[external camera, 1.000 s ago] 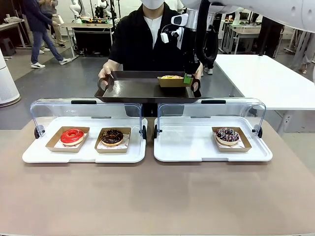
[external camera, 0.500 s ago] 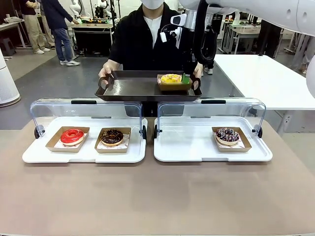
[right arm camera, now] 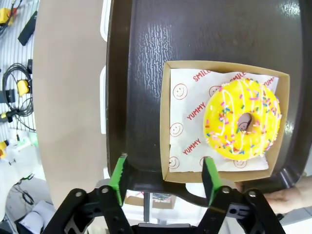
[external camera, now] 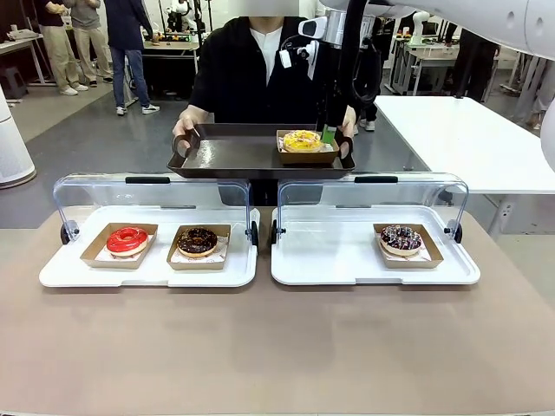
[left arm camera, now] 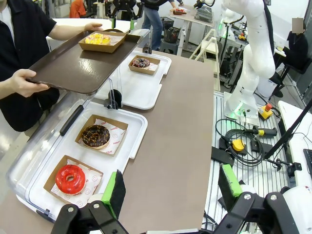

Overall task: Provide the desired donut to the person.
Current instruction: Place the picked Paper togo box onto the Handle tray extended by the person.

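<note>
Yellow sprinkled donut (external camera: 302,139) sits in its cardboard box (external camera: 305,157) on the dark tray (external camera: 225,156), upper centre of front view. The person (external camera: 234,78) holds the tray at both ends. Robot's right hand (right arm camera: 163,174) hangs over the box; pads wide apart, gripping nothing, box corner btwn them. Left hand (left arm camera: 170,187) also spread open, empty, over tabletop (left arm camera: 170,122), beside white tray (left arm camera: 138,127) w/ red donut (left arm camera: 70,178) and choc donut (left arm camera: 95,136).
</note>
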`<state>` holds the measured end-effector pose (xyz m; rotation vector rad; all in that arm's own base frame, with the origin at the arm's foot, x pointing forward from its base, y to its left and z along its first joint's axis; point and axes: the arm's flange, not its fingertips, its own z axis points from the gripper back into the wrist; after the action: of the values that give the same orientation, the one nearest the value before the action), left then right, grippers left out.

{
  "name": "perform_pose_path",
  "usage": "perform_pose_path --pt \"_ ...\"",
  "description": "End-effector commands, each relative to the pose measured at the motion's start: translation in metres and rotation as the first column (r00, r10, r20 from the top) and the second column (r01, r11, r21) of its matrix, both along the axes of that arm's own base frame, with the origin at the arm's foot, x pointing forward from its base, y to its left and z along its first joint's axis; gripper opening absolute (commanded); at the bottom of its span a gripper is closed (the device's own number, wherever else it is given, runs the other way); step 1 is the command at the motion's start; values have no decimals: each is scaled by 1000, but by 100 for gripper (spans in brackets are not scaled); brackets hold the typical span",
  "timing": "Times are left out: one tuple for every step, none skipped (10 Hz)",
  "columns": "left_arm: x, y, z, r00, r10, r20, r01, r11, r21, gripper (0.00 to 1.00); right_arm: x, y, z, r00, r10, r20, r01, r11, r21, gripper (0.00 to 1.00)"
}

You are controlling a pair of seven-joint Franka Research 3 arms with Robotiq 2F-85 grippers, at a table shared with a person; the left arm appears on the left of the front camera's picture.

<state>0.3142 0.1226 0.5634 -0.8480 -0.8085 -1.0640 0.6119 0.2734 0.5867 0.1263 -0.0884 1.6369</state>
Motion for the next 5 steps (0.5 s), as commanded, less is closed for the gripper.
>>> perform_pose_path --pt "0 1 0 1000 -4 7 4 1000 -8 100 0 2 5 1000 -14 -23 14 1000 -1 100" --pt "0 1 0 1000 -4 7 4 1000 -8 100 -1 2 5 1000 -13 -26 13 1000 1 100" --pt "0 1 0 1000 -4 7 4 1000 -8 100 -6 1 7 1000 -10 -29 10 1000 12 100" --pt "0 1 0 1000 -4 7 4 1000 -8 100 -15 -2 11 999 -11 -37 12 999 33 100" --pt "0 1 0 1000 -4 7 4 1000 -8 100 -29 -13 19 999 -3 -50 7 996 85 100"
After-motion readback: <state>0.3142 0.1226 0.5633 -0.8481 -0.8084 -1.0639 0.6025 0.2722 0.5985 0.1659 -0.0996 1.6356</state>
